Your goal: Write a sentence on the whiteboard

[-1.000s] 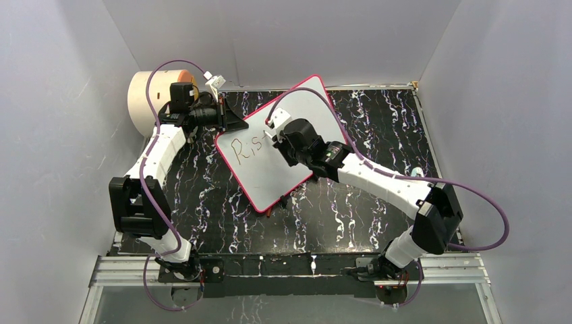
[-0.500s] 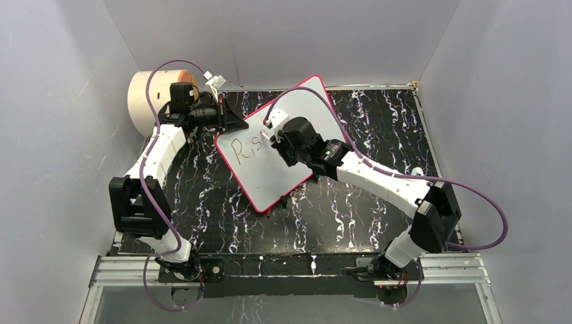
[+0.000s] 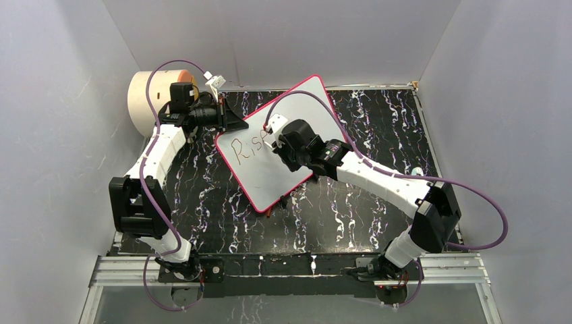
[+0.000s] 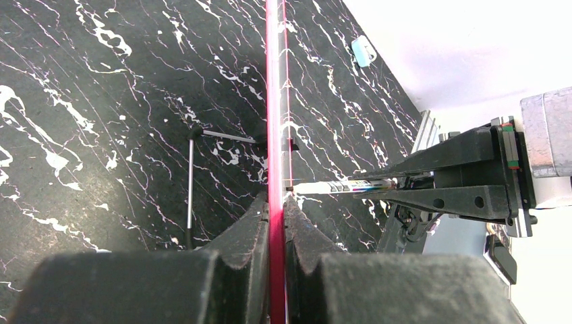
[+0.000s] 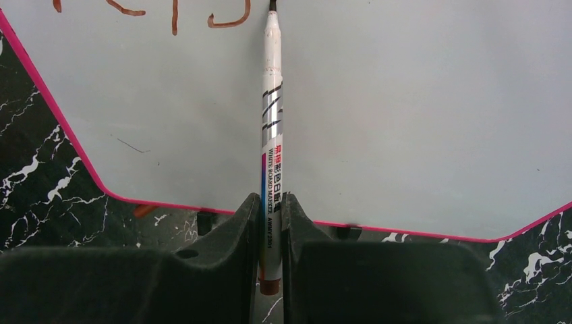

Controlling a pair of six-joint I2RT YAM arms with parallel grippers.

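Note:
The whiteboard (image 3: 272, 181) with its pink-red rim stands tilted on the black marbled table. The start of the sentence, reddish-brown letters "Ris" (image 3: 243, 147), shows on its upper left. My left gripper (image 3: 233, 121) is shut on the board's rim (image 4: 275, 135), seen edge-on in the left wrist view. My right gripper (image 3: 276, 143) is shut on a white whiteboard marker (image 5: 272, 128). The marker's tip touches the board just right of the last strokes (image 5: 228, 21). The marker also shows in the left wrist view (image 4: 344, 185).
A cream cylinder with an orange face (image 3: 147, 100) stands at the back left behind my left arm. An orange cap (image 5: 141, 210) lies on the table under the board's lower edge. A small light-blue item (image 4: 363, 50) lies farther off. Grey walls enclose the table.
My right gripper has shifted slightly over the board with the marker, and more of the writing now shows. The left gripper and the board have not moved.

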